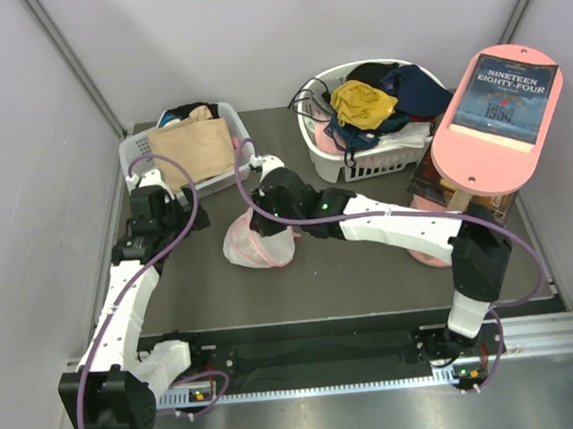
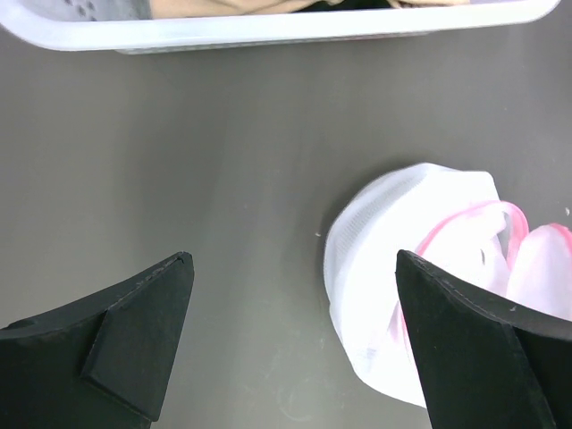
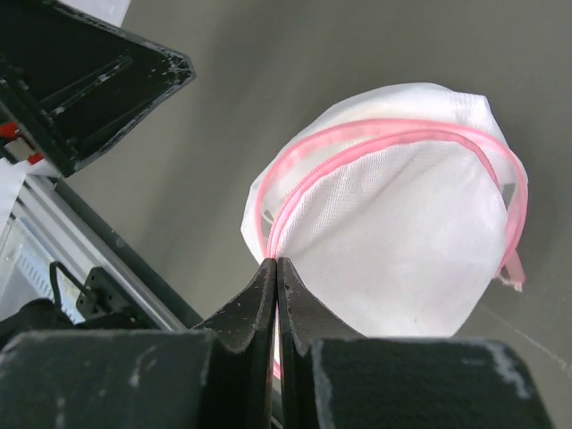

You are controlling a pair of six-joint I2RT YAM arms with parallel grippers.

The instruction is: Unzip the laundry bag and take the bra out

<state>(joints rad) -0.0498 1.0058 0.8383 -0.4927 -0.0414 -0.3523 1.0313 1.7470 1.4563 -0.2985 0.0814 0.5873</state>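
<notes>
The laundry bag [image 1: 252, 246], a white mesh pouch with a pink rim and zip, lies on the dark table in front of the arms. My right gripper [image 3: 277, 261] is shut, its fingertips pinching the pink zip line at the near edge of the laundry bag [image 3: 402, 232]. In the top view the right gripper [image 1: 265, 216] points down onto the pouch's upper side. My left gripper [image 2: 295, 259] stands wide open over bare table, with the laundry bag [image 2: 402, 268] beyond its right finger [image 2: 465, 340]. The left gripper [image 1: 156, 218] is left of the pouch. The bra is hidden.
A white slotted basket [image 1: 138, 147] holding a beige garment stands at the back left; its rim [image 2: 268, 29] runs just beyond my left gripper. At the back right is a round white basket [image 1: 362, 163] of mixed clothes, beside a pink board [image 1: 462, 154] carrying a book.
</notes>
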